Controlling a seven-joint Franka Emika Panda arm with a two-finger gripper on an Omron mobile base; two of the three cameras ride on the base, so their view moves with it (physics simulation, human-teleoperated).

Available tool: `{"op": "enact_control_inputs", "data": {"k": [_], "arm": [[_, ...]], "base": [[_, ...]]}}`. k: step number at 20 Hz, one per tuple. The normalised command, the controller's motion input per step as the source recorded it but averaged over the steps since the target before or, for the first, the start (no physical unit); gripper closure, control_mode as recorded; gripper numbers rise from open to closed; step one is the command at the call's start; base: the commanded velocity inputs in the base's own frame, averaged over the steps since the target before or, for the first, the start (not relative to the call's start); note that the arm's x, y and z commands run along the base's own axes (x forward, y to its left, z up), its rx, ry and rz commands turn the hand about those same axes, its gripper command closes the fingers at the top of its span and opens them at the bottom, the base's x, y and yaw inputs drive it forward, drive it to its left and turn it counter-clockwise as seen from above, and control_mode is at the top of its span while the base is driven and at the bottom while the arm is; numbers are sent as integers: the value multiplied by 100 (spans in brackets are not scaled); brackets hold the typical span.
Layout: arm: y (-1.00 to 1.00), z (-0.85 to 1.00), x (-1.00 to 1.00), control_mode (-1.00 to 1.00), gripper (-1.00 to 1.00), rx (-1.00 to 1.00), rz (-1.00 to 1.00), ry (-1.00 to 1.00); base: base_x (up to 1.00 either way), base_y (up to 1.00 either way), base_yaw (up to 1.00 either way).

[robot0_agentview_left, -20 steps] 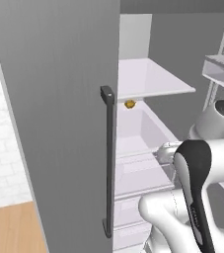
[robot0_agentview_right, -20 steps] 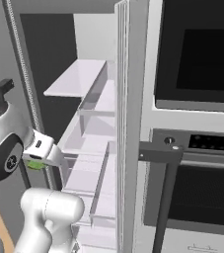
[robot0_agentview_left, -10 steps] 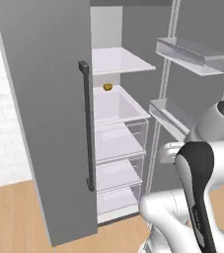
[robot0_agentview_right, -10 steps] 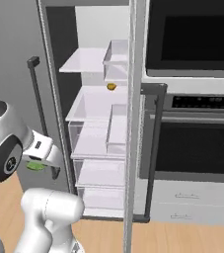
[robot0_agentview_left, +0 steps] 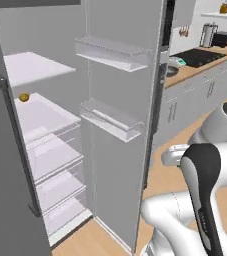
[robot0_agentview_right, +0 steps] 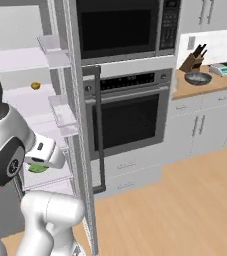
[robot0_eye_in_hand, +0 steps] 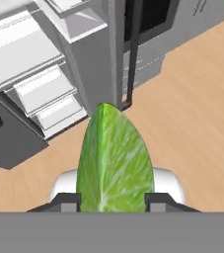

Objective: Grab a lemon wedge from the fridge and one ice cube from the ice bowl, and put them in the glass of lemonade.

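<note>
The lemon wedge [robot0_eye_in_hand: 114,158] is seen clamped between the two dark finger tips of the gripper [robot0_eye_in_hand: 112,201] in the hand view, jaws partly closed on its flanks, pointed end up and away from the hand. Its long axis runs along the gripper's line of sight, cut faces meeting in a pale ridge toward the camera. A sliver of green is also seen under the hand in the right base view, lemon wedge [robot0_agentview_right: 37,169].

The fridge [robot0_agentview_left: 110,125] is stood open, door swung wide, white shelves and drawers bared. A tiny orange-brown item [robot0_agentview_left: 24,97] is left on a shelf inside; it is not the task's thing. In the hand view the fridge drawers are seen upper left, wooden floor [robot0_eye_in_hand: 192,104] under the wedge.

The wedge step is judged done as far as pick-up; delivery and the ice cube are not yet done.

Key relation: the glass of lemonade cannot be made out here. The counter [robot0_agentview_right: 205,82] is seen far right in the right base view, well apart from the gripper, with a dark round bowl-like thing [robot0_agentview_right: 198,77] on it, possibly the ice bowl; too small to be sure. So the target is judged to lie to the robot's right, away from the fridge. The oven column [robot0_agentview_right: 125,100] stands between fridge and counter.
</note>
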Motion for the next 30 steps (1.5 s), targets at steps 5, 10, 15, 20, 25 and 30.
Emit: {"op": "enact_control_inputs", "data": {"k": [5, 10, 15, 20, 25, 30], "arm": [[0, 0, 0, 100, 100, 0, 0, 0], [0, 0, 0, 100, 100, 0, 0, 0], [0, 0, 0, 100, 100, 0, 0, 0], [0, 0, 0, 100, 100, 0, 0, 0], [0, 0, 0, 100, 100, 0, 0, 0], [0, 0, 0, 100, 100, 0, 0, 0]], "base": [[0, -38, -74], [0, -83, -59], [62, -85, -11], [100, -28, 11], [100, 11, 18], [100, 17, 16]]}}
